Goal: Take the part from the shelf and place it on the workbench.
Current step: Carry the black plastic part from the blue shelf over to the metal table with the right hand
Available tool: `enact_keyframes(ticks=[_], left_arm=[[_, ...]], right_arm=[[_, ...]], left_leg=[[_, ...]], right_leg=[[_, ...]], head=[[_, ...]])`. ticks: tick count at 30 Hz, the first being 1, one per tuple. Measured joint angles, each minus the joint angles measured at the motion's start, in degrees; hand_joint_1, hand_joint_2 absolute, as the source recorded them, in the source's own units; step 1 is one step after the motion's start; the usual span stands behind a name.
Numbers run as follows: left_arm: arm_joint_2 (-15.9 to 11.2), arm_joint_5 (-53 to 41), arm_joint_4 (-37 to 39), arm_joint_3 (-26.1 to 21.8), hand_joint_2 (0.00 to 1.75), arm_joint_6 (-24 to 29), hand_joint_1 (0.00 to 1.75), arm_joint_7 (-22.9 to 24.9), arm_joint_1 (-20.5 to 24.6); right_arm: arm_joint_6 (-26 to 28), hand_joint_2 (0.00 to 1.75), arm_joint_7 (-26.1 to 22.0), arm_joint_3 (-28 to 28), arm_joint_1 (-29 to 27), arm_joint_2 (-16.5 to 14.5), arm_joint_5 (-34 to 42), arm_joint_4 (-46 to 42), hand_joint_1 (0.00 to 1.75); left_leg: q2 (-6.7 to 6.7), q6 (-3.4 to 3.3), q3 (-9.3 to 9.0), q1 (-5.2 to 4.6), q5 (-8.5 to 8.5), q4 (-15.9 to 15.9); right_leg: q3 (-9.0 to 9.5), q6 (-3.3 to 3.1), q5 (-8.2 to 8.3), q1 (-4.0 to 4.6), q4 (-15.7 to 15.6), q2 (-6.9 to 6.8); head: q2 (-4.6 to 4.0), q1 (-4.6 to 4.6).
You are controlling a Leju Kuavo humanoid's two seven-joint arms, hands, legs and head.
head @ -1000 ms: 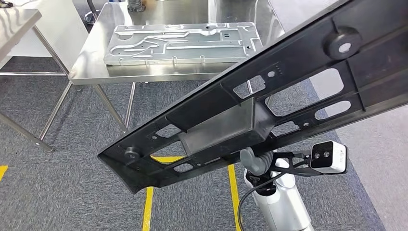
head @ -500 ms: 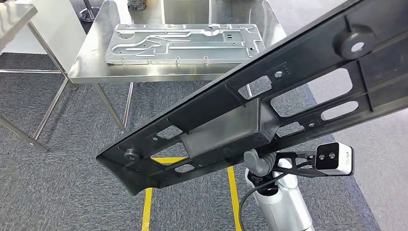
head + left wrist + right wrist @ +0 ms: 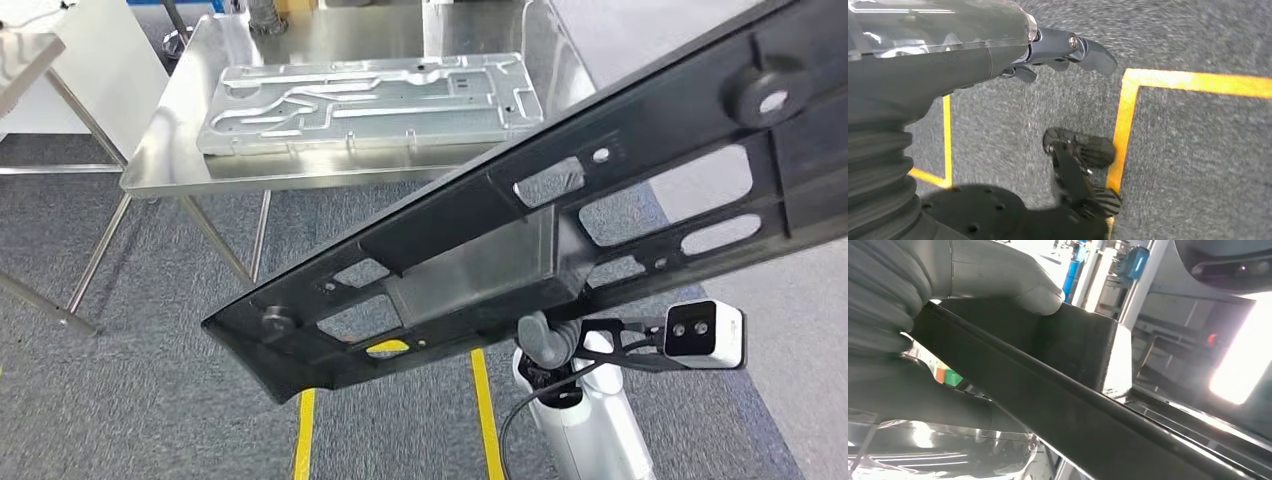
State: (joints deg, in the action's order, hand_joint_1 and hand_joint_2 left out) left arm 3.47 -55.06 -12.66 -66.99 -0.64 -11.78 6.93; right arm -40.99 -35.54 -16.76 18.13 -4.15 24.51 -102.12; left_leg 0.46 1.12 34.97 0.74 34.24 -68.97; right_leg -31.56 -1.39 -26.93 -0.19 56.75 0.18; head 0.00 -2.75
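The whole picture has slid a little since a second ago, so the camera has moved; the steel workbench [image 3: 160, 160] now sits a bit more to the left. The long black part [image 3: 560, 215] is still up in the air, near the robot, slanting from low on the left to high on the right. The right hand [image 3: 545, 338] holds it from below, its grey thumb [image 3: 1013, 282] pressed on the part's edge. The left hand [image 3: 1058, 52] hangs over the grey carpet [image 3: 1198, 165] with nothing in it, fingers loosely bent. A silver metal plate [image 3: 365, 100] lies flat on the far workbench. Yellow floor lines [image 3: 487, 410] run below the part.
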Motion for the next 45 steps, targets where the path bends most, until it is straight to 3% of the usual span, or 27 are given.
enact_keyframes(ticks=[1, 2, 3, 5, 7, 10, 12, 14, 16, 17, 18, 19, 22, 23, 24, 26, 28, 30, 32, 33, 34, 36, 38, 40, 42, 44, 45], left_arm=[[-0.01, -0.07, 0.0, 0.0, 1.75, 0.0, 0.0, 0.03, -0.1], [-0.02, -0.1, -0.01, 0.0, 1.75, 0.02, 0.0, 0.06, -0.23], [-0.03, -0.1, -0.01, 0.0, 1.75, 0.03, 0.0, 0.09, -0.34], [-0.1, -0.1, -0.01, 0.0, 1.75, 0.05, 0.0, 0.12, -0.46], [-0.25, -0.11, 0.0, 0.01, 1.75, 0.1, 0.0, 0.17, -0.5], [-0.44, -0.1, -0.02, 0.02, 1.75, 0.25, 0.0, 0.29, -0.5], [-0.5, -0.1, -0.02, 0.02, 1.75, 0.27, 0.0, 0.32, -0.45], [-0.49, -0.1, -0.02, 0.01, 1.75, 0.28, 0.0, 0.32, -0.37], [-0.48, -0.1, -0.02, 0.0, 1.75, 0.29, 0.0, 0.34, -0.34], [-0.44, -0.1, -0.01, 0.0, 1.75, 0.29, 0.0, 0.36, -0.37], [-0.4, -0.1, -0.01, 0.0, 1.75, 0.29, 0.0, 0.37, -0.4], [-0.35, -0.1, 0.0, 0.0, 1.75, 0.29, 0.0, 0.39, -0.41], [-0.24, -0.09, 0.0, 0.0, 1.75, 0.37, 0.0, 0.48, -0.34], [-0.23, -0.08, -0.01, 0.0, 1.75, 0.41, 0.0, 0.51, -0.26], [-0.24, -0.05, -0.01, 0.0, 1.75, 0.45, 0.0, 0.54, -0.19], [-0.26, 0.1, -0.02, 0.0, 1.75, 0.49, 0.0, 0.55, -0.04], [-0.27, 0.28, -0.01, 0.0, 1.75, 0.45, 0.0, 0.52, 0.07], [-0.23, 0.38, 0.0, 0.01, 1.75, 0.36, 0.0, 0.47, 0.21], [-0.19, 0.45, 0.0, 0.01, 1.75, 0.31, 0.0, 0.44, 0.09], [-0.2, 0.46, 0.0, 0.01, 1.75, 0.31, 0.0, 0.43, -0.04], [-0.21, 0.5, 0.0, 0.0, 1.75, 0.31, 0.0, 0.42, -0.16], [-0.23, 0.55, 0.0, -0.01, 1.75, 0.32, 0.0, 0.38, -0.29], [-0.23, 0.56, 0.0, -0.02, 1.75, 0.33, 0.0, 0.37, -0.31], [-0.23, 0.55, 0.0, -0.02, 1.75, 0.35, 0.0, 0.36, -0.45], [-0.22, 0.55, 0.0, -0.02, 1.75, 0.38, 0.0, 0.31, -0.59], [-0.19, 0.55, -0.01, -0.02, 1.75, 0.33, 0.0, 0.21, -0.49], [-0.17, 0.55, -0.01, -0.02, 1.75, 0.29, 0.0, 0.16, -0.44]], right_arm=[[0.02, 1.75, 0.0, 0.0, -0.21, 0.0, -0.02, 0.0, 1.75], [0.02, 1.75, -0.02, 0.0, -0.44, 0.01, -0.04, 0.0, 1.75], [0.02, 1.75, -0.04, 0.0, -0.62, 0.01, -0.07, 0.0, 1.75], [0.01, 1.75, -0.09, 0.01, -0.79, 0.0, -0.07, 0.0, 1.75], [-0.03, 1.75, -0.19, 0.09, -0.84, 0.01, -0.11, 0.04, 1.75], [-0.15, 1.75, -0.43, 0.25, -0.91, 0.02, -0.36, 0.03, 1.75], [-0.15, 1.75, -0.53, 0.38, -0.81, 0.02, -0.5, -0.04, 1.75], [-0.19, 1.75, -0.63, 0.46, -0.69, 0.02, -0.56, -0.09, 1.75], [-0.19, 1.75, -0.68, 0.53, -0.68, 0.03, -0.61, -0.04, 1.75], [-0.18, 1.75, -0.69, 0.57, -0.72, 0.04, -0.62, 0.0, 1.75], [-0.16, 1.75, -0.68, 0.61, -0.73, 0.05, -0.64, 0.04, 1.75], [-0.16, 1.75, -0.69, 0.63, -0.73, 0.06, -0.66, 0.08, 1.75], [-0.18, 1.75, -0.71, 0.7, -0.65, 0.09, -0.67, 0.16, 1.75], [-0.18, 1.75, -0.72, 0.74, -0.63, 0.09, -0.68, 0.21, 1.75], [-0.17, 1.75, -0.73, 0.77, -0.61, 0.09, -0.69, 0.25, 1.75], [-0.17, 1.75, -0.74, 0.79, -0.49, 0.08, -0.73, 0.3, 1.75], [-0.23, 1.75, -0.74, 0.79, -0.24, 0.04, -0.72, 0.31, 1.75], [-0.27, 1.75, -0.74, 0.79, -0.04, 0.01, -0.69, 0.32, 1.75], [-0.28, 1.75, -0.74, 0.79, -0.01, -0.01, -0.68, 0.44, 1.75], [-0.28, 1.75, -0.74, 0.79, -0.02, -0.01, -0.67, 0.51, 1.75], [-0.27, 1.75, -0.74, 0.79, -0.03, -0.01, -0.67, 0.58, 1.75], [-0.27, 1.75, -0.74, 0.79, 0.0, -0.01, -0.63, 0.64, 1.75], [-0.26, 1.75, -0.73, 0.79, 0.06, -0.01, -0.57, 0.7, 1.75], [-0.27, 1.75, -0.67, 0.79, 0.08, -0.01, -0.52, 0.77, 1.75], [-0.27, 1.75, -0.62, 0.79, 0.13, -0.01, -0.5, 0.76, 1.75], [-0.28, 1.75, -0.62, 0.79, 0.3, 0.0, -0.46, 0.7, 1.75], [-0.28, 1.75, -0.62, 0.79, 0.31, 0.01, -0.44, 0.67, 1.75]], left_leg=[[0.0, 0.05, 2.81, 0.0, 0.78, -3.81], [-0.01, 0.0, 4.92, -0.02, 0.29, -5.79], [-0.03, -0.15, 6.0, -0.06, -1.41, -5.62], [-0.11, -0.85, 4.98, -0.28, -8.0, 1.33], [-0.32, -1.7, 2.92, -0.75, -12.07, 7.66], [-0.43, -2.46, 1.63, -1.24, -11.22, 10.12], [-0.49, -2.88, 0.15, -0.88, -10.59, 11.43], [-0.56, -3.11, -1.76, -0.5, -10.03, 12.65], [-0.61, -3.15, -3.21, -0.39, -9.11, 13.04], [-0.64, -3.1, -3.93, -0.34, -8.54, 13.07], [-0.67, -3.01, -4.72, -0.28, -7.93, 13.07], [-0.71, -2.87, -5.62, -0.21, -7.28, 13.06], [-0.81, -2.1, -8.12, -0.11, -5.21, 13.03], [-0.81, -1.73, -8.47, -0.14, -4.61, 13.09], [-0.79, -1.33, -8.82, -0.18, -4.27, 13.01], [-0.67, -0.53, -9.34, -0.12, -3.96, 12.9], [-0.63, -0.09, -8.95, 0.02, -3.1, 10.63], [-0.64, 0.13, -5.67, 0.18, -0.29, 4.28], [-0.64, 0.39, -0.92, 0.26, 2.4, -2.41], [-0.64, 0.46, 0.51, 0.26, 2.22, -3.4], [-0.64, 0.46, 0.97, 0.25, 0.7, -2.31], [-0.62, 0.12, -0.76, 0.19, -4.79, 4.72], [-0.55, -0.54, -2.24, -0.19, -7.54, 10.3], [-0.53, -1.22, -2.36, -0.58, -7.87, 11.44], [-0.56, -1.85, -2.82, -0.33, -8.77, 11.93], [-0.54, -2.36, -3.38, 0.03, -9.03, 12.59], [-0.51, -2.5, -3.58, 0.06, -8.99, 12.73]], right_leg=[[0.6, -0.09, -0.57, 0.12, 0.0, 0.11], [1.33, -0.14, -1.21, 0.25, 0.01, 0.26], [2.18, -0.15, -1.87, 0.38, 0.01, 0.41], [4.3, -0.09, -3.51, 0.57, -0.05, 0.63], [5.68, 0.28, -4.82, 0.6, -0.21, 0.78], [5.93, 1.46, -4.97, 0.38, -0.02, 0.95], [4.61, 2.15, -3.99, 0.4, 2.96, 0.79], [0.48, 2.84, -4.31, 0.2, 9.34, 0.6], [-4.68, 3.56, -7.07, -0.21, 15.25, 0.48], [-6.63, 3.78, -8.26, -0.42, 16.55, 0.4], [-7.77, 3.9, -8.43, -0.56, 16.27, 0.3], [-8.01, 3.95, -7.06, -0.66, 14.23, 0.19], [-6.24, 3.53, 2.33, -0.61, 3.57, -0.31], [-5.82, 3.09, 4.29, -0.44, 1.56, -0.41], [-5.69, 2.61, 5.08, -0.29, 0.64, -0.39], [-5.15, 1.58, 4.7, -0.18, 0.48, -0.15], [-4.08, 0.64, 4.25, -0.25, 0.17, -0.08], [-3.31, -0.02, 3.65, -0.13, 0.05, -0.11], [-2.94, -0.3, 3.05, 0.13, 0.14, 0.0], [-2.64, -0.35, 2.72, 0.26, 0.2, 0.1], [-2.22, -0.34, 2.35, 0.37, 0.27, 0.2], [-1.17, -0.17, 1.59, 0.49, 0.34, 0.26], [-0.62, 0.24, 1.13, 0.55, 0.35, 0.25], [-0.59, 0.86, 0.9, 0.54, 0.32, 0.28], [-0.54, 1.52, 0.5, 0.62, 0.54, 0.25], [-2.01, 2.19, -1.31, 0.54, 3.84, 0.18], [-3.86, 2.49, -2.88, 0.34, 7.35, 0.14]], head=[[0.0, 0.0], [0.0, 0.0], [0.0, 0.0], [0.0, 0.0], [0.0, 0.01], [0.0, 0.0], [0.0, 0.02], [0.0, 0.03], [0.0, 0.02], [0.0, 0.02], [0.0, 0.02], [0.0, 0.02], [0.0, 0.03], [0.0, 0.04], [0.0, 0.06], [0.0, 0.09], [0.0, 0.07], [0.0, 0.05], [0.0, 0.05], [0.0, 0.05], [0.0, 0.05], [0.0, 0.06], [0.0, 0.07], [0.0, 0.06], [0.0, 0.07], [0.0, 0.08], [0.0, 0.08]])
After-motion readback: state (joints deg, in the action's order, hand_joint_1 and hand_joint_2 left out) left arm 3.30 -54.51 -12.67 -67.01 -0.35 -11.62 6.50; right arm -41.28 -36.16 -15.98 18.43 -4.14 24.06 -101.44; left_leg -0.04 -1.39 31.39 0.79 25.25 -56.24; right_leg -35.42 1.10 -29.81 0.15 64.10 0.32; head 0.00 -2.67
